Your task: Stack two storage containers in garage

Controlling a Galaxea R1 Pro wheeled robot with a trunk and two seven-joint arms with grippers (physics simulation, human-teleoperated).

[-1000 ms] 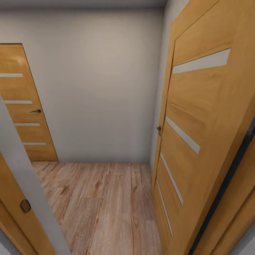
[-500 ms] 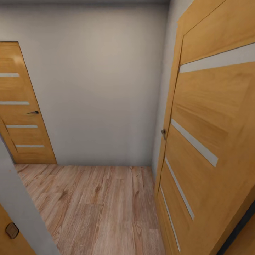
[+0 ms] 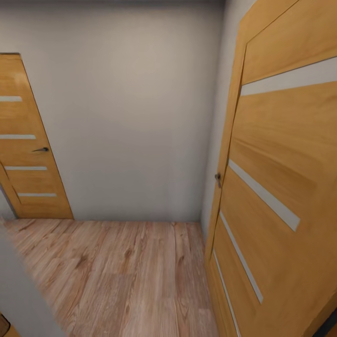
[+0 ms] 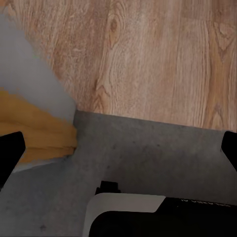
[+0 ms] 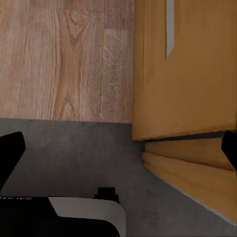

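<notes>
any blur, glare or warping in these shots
Head view: the near door bulges and leans from wide-angle warping; wall evenly lit, no glare. Left wrist view: the grey frame edge is smeared. Right wrist view: floor seam sharp.

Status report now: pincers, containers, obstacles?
Left pincer open, empty. Right pincer open, empty. No container in sight. Open wooden door close on the right; closed door ahead left.

The camera has advanced; the open door (image 3: pixel 281 187) looms larger at right.
</notes>
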